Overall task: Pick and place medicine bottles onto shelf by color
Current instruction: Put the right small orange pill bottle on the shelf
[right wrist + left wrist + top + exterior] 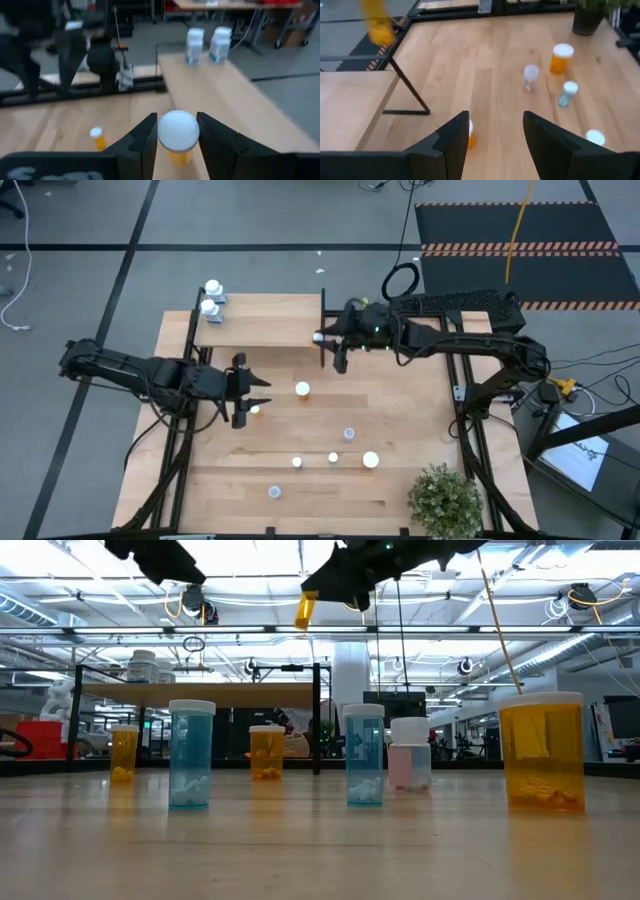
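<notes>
Light-wood table (pixel 400 430), scanning from the left. Left hand (pixel 258 392) hovers over the table's left-centre part, fingers (pixel 451 141) spread and gripping nothing; an orange bottle (pixel 256 411) sits on the table just beside and partly under its fingertips, peeking past one finger in the left wrist view (pixel 469 136). Shelf (pixel 265 320) is at the back of the table: two bluish-clear bottles (pixel 211 298) stand together at its far-left end, rest of the board bare, black upright panel (pixel 322 325) at its right end. Another orange bottle (pixel 302 390) stands on the table right of the left hand. Right hand (pixel 327 337) is at the shelf's right end by the panel, raised above the board, clamped on an orange bottle with white cap (pixel 178 131), fingers narrow on both sides of the cap; the low view shows that bottle (pixel 305 610) up in the air, tilted. On the front half of the table: a white-capped bottle (pixel 274 492) nearest the front edge, then a loose row of three caps (pixel 333 459), and one bluish bottle (pixel 349 434) behind them. Potted plant (pixel 445 498) at the front-right corner.
</notes>
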### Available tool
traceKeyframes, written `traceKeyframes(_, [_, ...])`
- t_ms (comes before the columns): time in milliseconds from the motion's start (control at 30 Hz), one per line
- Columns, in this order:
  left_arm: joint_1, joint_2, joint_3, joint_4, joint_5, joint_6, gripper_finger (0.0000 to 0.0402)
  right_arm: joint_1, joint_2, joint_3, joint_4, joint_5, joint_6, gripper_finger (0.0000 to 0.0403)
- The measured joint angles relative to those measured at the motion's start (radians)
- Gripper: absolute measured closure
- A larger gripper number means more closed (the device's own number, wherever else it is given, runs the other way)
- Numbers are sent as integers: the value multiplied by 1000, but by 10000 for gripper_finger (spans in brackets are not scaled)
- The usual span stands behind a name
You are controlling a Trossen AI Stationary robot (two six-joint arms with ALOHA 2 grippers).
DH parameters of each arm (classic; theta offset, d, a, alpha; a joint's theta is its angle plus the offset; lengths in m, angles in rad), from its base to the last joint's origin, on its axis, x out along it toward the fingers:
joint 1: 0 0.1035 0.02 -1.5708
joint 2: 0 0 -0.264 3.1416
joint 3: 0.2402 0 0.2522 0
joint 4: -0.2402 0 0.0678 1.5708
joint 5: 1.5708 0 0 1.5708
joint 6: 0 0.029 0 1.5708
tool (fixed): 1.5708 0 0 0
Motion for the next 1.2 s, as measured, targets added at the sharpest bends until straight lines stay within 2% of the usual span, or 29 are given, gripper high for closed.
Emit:
traceKeyframes(133, [6, 29, 0, 16, -1, 42, 215, -55, 0, 8, 65, -41, -27, 282])
traceKeyframes(433, [55, 66, 1, -20, -1, 51, 215, -135, 11, 85, 106, -45, -82, 282])
traceKeyframes(567, [79, 66, 1, -21, -2, 26, 215, -160, 11, 124, 105, -118, -77, 282])
traceKeyframes(700, [82, 65, -16, -4, -2, -13, 215, -174, 27, 183, 108, -124, -80, 282])
traceKeyframes(767, [81, 66, -38, 4, 0, -48, 215, -187, 40, 214, 85, -162, -76, 282])
traceKeyframes(1033, [62, 64, -115, 69, 0, -176, 215, -222, 191, 421, 44, -278, -20, 282])
traceKeyframes(1200, [44, 64, -115, 71, 0, -181, 215, -229, 331, 602, -26, -282, -24, 282])
